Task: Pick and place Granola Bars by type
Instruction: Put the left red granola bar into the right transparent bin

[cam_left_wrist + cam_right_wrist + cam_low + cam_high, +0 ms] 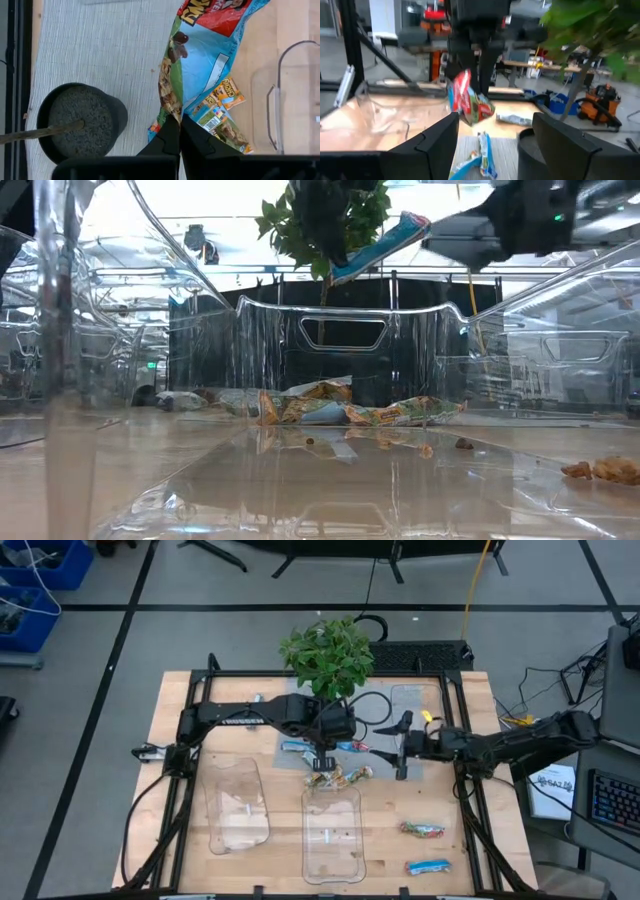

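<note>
Left claw [179, 131]: clenched on a blue-and-red granola bar [200, 70], held above the surface [500, 800] centre; right claw [492, 132]: released, at three o'clock; loose granola bars [340, 776] lie beneath, beside the clear trays [332, 835].

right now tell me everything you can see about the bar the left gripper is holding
The granola bar is a flat, shiny wrapper, mostly blue with a red end and printed granola pieces. It hangs lifted off the table, pinched at one edge by the shut left gripper, above the grey mat beside the plant pot. Nothing else touches it.
</note>
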You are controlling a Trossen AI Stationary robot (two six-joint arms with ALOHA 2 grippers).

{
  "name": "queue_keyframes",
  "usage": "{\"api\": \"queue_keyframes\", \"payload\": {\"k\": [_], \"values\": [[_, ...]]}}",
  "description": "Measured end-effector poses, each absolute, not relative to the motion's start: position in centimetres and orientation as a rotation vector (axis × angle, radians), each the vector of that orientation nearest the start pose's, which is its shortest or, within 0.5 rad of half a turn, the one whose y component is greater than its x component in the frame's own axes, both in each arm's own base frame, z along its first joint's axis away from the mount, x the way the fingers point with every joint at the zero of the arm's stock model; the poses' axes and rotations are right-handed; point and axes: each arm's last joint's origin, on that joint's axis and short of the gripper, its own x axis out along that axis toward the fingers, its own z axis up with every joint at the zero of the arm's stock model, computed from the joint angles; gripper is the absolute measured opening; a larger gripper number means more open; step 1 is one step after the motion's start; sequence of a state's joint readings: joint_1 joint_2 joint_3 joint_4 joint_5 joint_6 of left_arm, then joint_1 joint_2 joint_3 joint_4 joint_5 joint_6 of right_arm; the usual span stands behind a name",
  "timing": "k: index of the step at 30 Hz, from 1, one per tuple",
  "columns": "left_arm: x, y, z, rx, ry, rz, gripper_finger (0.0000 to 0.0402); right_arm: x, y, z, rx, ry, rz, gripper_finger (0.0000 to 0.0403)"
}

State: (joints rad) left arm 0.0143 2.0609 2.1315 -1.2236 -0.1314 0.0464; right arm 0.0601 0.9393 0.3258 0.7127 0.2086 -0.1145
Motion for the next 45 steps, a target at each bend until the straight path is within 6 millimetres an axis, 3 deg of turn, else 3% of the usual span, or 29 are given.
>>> {"api": "queue_keyframes", "payload": {"k": [8, 14, 28, 45], "values": [[42.3, 1.3, 32.5, 0.111, 1.165, 0.113, 0.0003, 22.4, 0.8, 23.1, -0.087, -0.028, -0.142, 0.0246], [42.3, 1.4, 32.5, 0.106, 1.165, 0.111, 0.0007, 23.2, 1.0, 22.7, -0.071, 0.0, -0.093, 0.0243], [41.6, 1.5, 32.2, 0.107, 1.239, 0.146, 0.0004, 23.2, 2.2, 22.9, -0.045, -0.014, -0.017, 0.0242], [42.5, 1.3, 32.6, 0.084, 1.139, 0.1, 0.0004, 23.2, 2.0, 23.1, -0.061, -0.032, -0.078, 0.0242]]}}
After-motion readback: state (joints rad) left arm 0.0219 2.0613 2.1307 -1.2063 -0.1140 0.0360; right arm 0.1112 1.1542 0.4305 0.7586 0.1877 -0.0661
